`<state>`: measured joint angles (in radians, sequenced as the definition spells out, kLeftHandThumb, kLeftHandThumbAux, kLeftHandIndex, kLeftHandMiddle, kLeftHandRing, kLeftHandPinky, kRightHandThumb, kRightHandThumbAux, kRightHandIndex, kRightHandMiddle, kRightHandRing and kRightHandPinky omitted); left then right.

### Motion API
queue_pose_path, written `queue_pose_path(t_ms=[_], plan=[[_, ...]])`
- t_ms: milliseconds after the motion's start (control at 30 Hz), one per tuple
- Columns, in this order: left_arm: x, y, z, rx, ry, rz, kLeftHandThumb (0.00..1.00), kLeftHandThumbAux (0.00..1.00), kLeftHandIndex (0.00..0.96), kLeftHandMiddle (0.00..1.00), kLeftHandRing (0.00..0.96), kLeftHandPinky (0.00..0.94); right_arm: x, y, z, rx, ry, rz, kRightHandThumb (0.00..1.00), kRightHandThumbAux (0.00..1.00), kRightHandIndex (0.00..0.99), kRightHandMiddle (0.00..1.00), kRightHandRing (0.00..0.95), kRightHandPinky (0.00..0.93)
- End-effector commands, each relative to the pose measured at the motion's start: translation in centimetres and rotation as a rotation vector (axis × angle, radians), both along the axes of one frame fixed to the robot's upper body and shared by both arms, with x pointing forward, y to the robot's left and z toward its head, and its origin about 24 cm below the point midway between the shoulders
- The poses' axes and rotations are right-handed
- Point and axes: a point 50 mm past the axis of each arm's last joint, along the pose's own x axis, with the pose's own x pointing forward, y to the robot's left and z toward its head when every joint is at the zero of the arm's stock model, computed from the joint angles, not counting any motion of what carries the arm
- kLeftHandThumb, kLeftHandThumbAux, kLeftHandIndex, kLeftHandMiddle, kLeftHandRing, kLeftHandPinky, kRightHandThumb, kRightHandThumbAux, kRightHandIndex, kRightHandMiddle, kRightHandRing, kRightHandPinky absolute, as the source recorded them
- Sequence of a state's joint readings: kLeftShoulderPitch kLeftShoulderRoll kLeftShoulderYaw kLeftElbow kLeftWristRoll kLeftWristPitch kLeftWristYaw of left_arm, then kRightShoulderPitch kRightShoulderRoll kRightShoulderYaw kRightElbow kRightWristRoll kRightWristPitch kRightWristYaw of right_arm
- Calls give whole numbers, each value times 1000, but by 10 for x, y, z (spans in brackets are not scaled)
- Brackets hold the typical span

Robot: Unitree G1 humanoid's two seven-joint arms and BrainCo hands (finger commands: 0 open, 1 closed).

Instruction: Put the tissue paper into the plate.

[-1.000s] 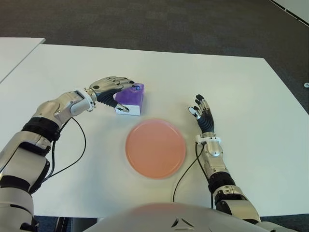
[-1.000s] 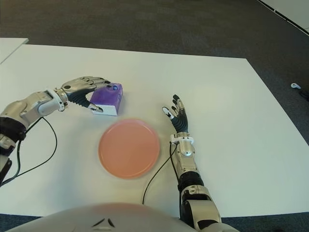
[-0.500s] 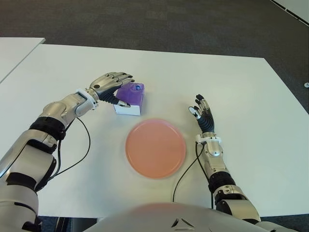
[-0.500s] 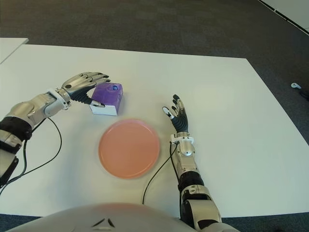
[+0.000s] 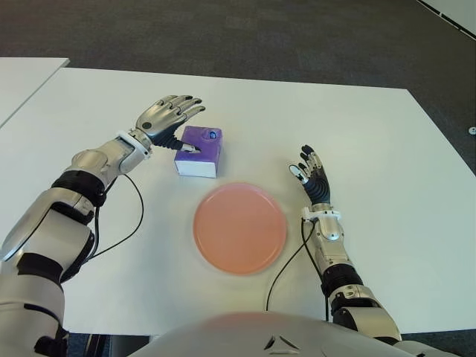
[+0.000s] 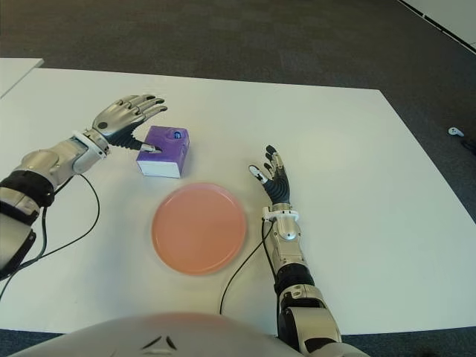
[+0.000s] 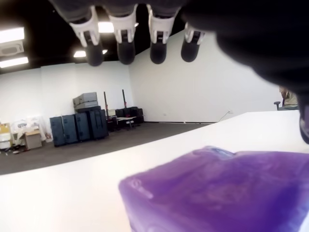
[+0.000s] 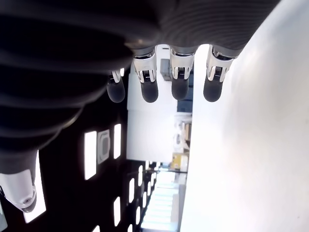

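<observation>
White table (image 5: pixel 387 149) fills most of the scene, with dark carpet (image 5: pixel 260 37) beyond its far edge, and on it a purple tissue pack (image 5: pixel 198 151) sits just behind the pink plate (image 5: pixel 239 227), not in it. At the pack's left side is the left hand (image 5: pixel 165 119), fingers spread and lifted above it, thumb tip at its near top edge, gripping nothing. Right of the plate, the right hand (image 5: pixel 312 177) shows with fingers straight and spread, empty.
</observation>
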<state>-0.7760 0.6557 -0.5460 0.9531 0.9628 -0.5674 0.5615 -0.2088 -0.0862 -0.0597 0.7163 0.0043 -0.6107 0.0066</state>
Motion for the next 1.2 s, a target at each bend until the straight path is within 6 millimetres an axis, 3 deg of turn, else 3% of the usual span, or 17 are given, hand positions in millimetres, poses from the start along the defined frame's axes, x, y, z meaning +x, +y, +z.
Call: queue_pose_path(t_ms=[33,667,1200], plan=[[2,-1,-3,18,-16,5,106,351,0,0,0,0,-36,-4,-44,15,198,-21,10,540,0,0,0,0],[4,-5,-3,6,6,-24,93,351,0,0,0,0,-37,-7,-45,18,198,4,0,590,0,0,0,0],[0,-7,-5,-18,233,-83,89,334,0,0,0,0,-38,-8,-45,19,199,0,4,601,0,0,0,0]])
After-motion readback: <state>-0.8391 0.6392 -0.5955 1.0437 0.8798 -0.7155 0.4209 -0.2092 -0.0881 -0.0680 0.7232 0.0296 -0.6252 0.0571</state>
